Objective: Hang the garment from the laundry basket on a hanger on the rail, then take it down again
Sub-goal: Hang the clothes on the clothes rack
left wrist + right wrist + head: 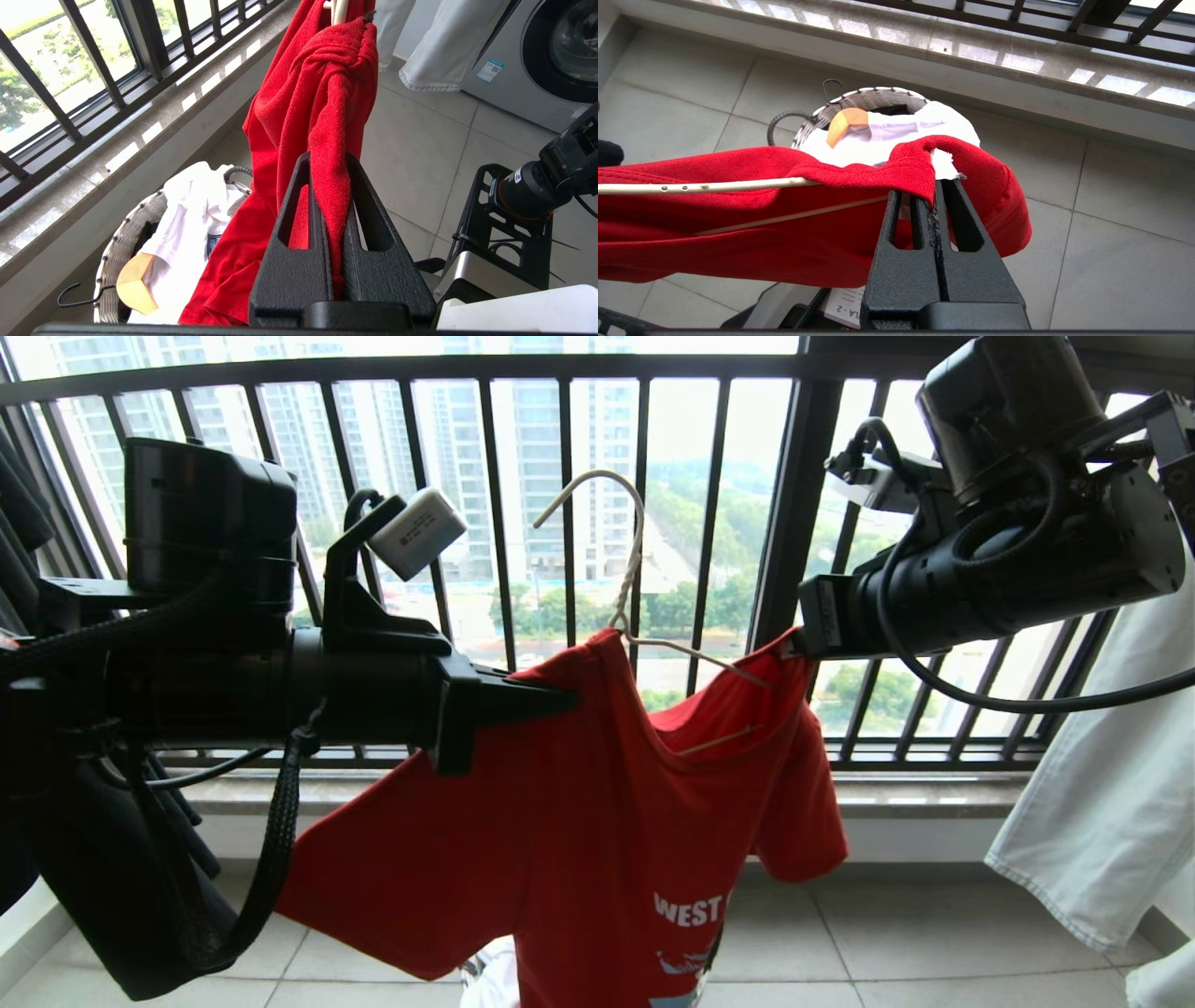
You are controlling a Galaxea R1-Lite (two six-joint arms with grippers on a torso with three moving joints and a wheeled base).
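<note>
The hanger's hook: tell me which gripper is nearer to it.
Left, narrowly. The left gripper is shut on the red T-shirt just left of and below the hook; the right gripper pinches the shirt's other shoulder, farther off to the right.

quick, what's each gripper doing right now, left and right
Left gripper: shut on the red T-shirt.
Right gripper: shut on the same shirt, by the thin cream-white wire hanger.

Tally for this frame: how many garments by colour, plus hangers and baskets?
Red garment: 1, pinched by left gripper and right gripper
White garments: 2, one in the laundry basket, one hanging
Black garment: 1
Wire hanger: 1
Wooden hanger: 1
Basket: 1
Total: 7
</note>
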